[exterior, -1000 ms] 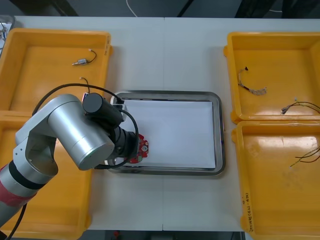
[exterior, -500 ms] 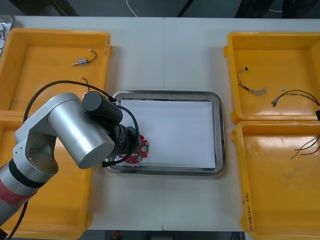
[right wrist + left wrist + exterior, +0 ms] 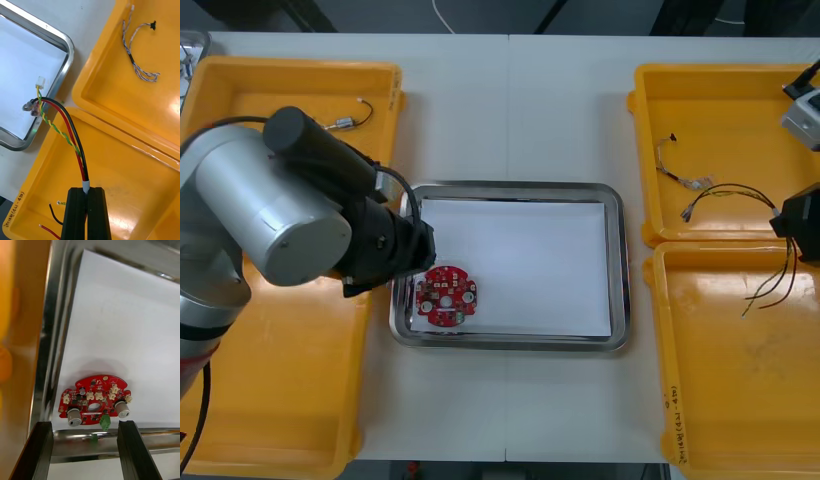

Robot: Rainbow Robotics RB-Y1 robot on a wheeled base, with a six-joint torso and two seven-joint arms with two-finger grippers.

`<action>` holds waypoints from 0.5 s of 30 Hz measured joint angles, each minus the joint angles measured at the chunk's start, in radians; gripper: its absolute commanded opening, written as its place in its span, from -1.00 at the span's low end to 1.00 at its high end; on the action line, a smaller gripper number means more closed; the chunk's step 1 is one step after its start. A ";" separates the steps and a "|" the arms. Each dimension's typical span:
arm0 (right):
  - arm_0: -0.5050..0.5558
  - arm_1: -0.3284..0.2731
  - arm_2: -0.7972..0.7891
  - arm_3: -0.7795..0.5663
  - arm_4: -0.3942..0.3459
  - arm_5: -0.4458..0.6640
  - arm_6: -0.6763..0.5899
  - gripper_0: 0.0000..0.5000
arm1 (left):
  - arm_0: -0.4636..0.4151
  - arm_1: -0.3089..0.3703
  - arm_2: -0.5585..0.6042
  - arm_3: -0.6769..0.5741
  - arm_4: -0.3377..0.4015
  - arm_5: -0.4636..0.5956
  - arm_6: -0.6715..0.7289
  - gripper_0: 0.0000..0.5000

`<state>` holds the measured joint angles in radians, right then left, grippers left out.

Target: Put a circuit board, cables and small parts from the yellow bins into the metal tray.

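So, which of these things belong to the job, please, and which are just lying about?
Job: metal tray; red circuit board in it, by the left gripper; red, black and yellow cable in the right gripper; twisted blue and white cable; small metal part; yellow bins.
Lying about: white cord beyond the table's far edge.

The metal tray (image 3: 617, 250) has free white floor from far edge to near-right corner; the circuit board (image 3: 446, 295) takes its near-left corner, the left arm (image 3: 270, 215) looming at the left rim. From the right gripper (image 3: 87, 193), cables (image 3: 81, 159) hang across the right yellow bins (image 3: 740, 100)
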<state>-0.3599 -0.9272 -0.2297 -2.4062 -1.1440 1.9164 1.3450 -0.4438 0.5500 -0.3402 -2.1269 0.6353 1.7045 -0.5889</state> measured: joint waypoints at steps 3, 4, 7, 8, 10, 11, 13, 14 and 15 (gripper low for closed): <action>-0.038 0.000 0.048 0.000 0.001 0.000 0.000 -1.00 | -0.005 0.022 0.058 -0.022 0.042 0.033 0.000 1.00; -0.052 0.000 0.066 0.000 0.001 0.000 0.000 -1.00 | -0.006 0.031 0.077 -0.029 0.055 0.043 0.000 1.00; -0.098 0.000 0.129 0.000 0.007 0.000 0.000 -1.00 | -0.008 0.056 0.131 -0.039 0.092 0.073 -0.015 1.00; -0.114 0.000 0.152 0.000 0.010 0.000 0.000 -1.00 | -0.009 0.064 0.150 -0.040 0.104 0.078 -0.034 1.00; -0.143 0.000 0.199 0.001 0.023 0.000 0.000 -1.00 | -0.010 0.079 0.182 -0.040 0.118 0.081 -0.087 1.00; -0.158 0.000 0.223 0.002 0.032 0.000 0.000 -1.00 | -0.010 0.086 0.197 -0.040 0.122 0.082 -0.124 1.00; -0.185 0.002 0.265 0.008 0.045 0.000 0.000 -1.00 | -0.010 0.100 0.221 -0.038 0.129 0.083 -0.205 1.00; -0.200 0.006 0.286 0.013 0.052 0.000 0.000 -1.00 | -0.010 0.108 0.234 -0.035 0.132 0.083 -0.249 1.00; -0.215 0.012 0.305 0.020 0.061 0.000 0.000 -1.00 | -0.010 0.115 0.247 -0.029 0.136 0.083 -0.286 1.00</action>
<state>-0.5748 -0.9157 0.0754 -2.3864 -1.0832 1.9166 1.3453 -0.4540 0.6645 -0.0937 -2.1562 0.7710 1.7870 -0.8748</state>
